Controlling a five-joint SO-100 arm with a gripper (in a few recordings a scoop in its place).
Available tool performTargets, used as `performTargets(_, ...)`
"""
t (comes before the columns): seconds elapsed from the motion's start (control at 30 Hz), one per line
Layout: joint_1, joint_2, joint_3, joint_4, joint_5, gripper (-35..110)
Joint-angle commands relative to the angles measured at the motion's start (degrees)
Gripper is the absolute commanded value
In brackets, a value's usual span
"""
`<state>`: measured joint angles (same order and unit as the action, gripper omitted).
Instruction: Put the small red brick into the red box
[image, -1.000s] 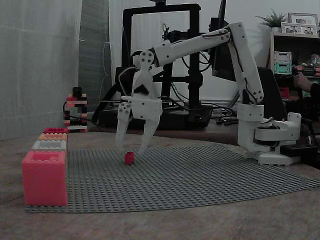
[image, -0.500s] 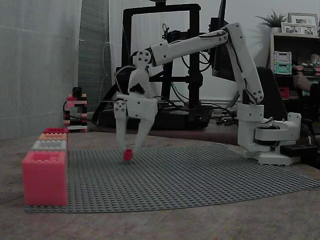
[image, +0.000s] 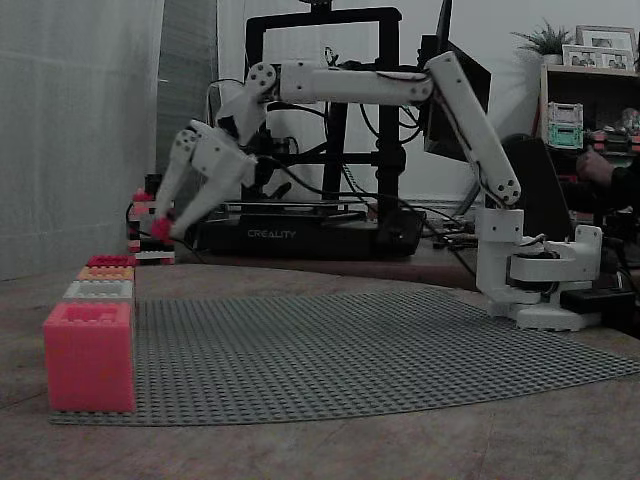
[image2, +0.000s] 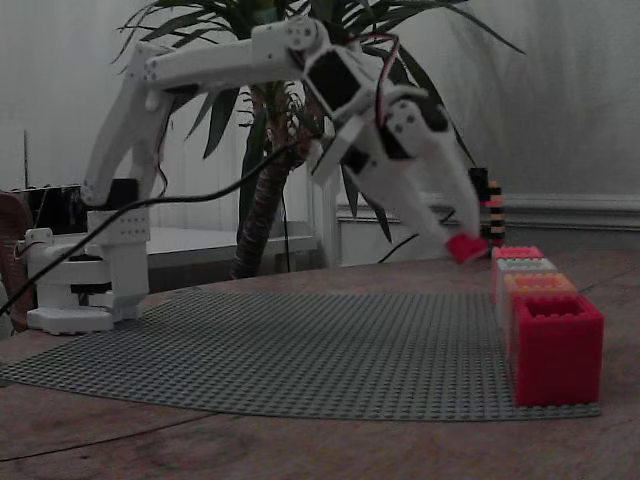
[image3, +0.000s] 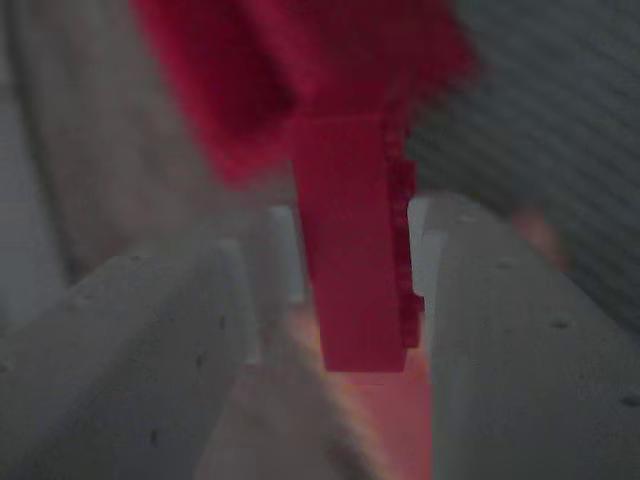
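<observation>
The gripper (image: 162, 222) is closed on the small red brick (image: 160, 229), which hangs in the air, high over the left edge of the grey baseplate (image: 350, 350). The red box (image: 88, 355) stands at the back left corner of this baseplate, lower than the brick and at the far end of the row. In the wrist view the brick's long side runs along the fingers (image3: 150, 340). I judge that the brick must travel left and down.

The hand (image: 165, 226) is white, the brick (image: 160, 229) red, the box (image: 88, 355) deep red, the studded baseplate (image: 350, 345) grey.
</observation>
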<state>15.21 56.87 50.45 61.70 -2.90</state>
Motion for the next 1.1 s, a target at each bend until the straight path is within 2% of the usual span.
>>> performTargets(0.0, 2.64, -1.76, -9.76, -3.25, -1.85, 0)
performTargets(0.43, 2.11, -11.34, -15.29, -16.08, -5.45, 0)
performTargets(0.7, 0.79, -13.71, -15.29, -18.37, -7.73, 0)
performTargets(1.07, -0.18, -14.24, -15.29, -18.02, -7.21, 11)
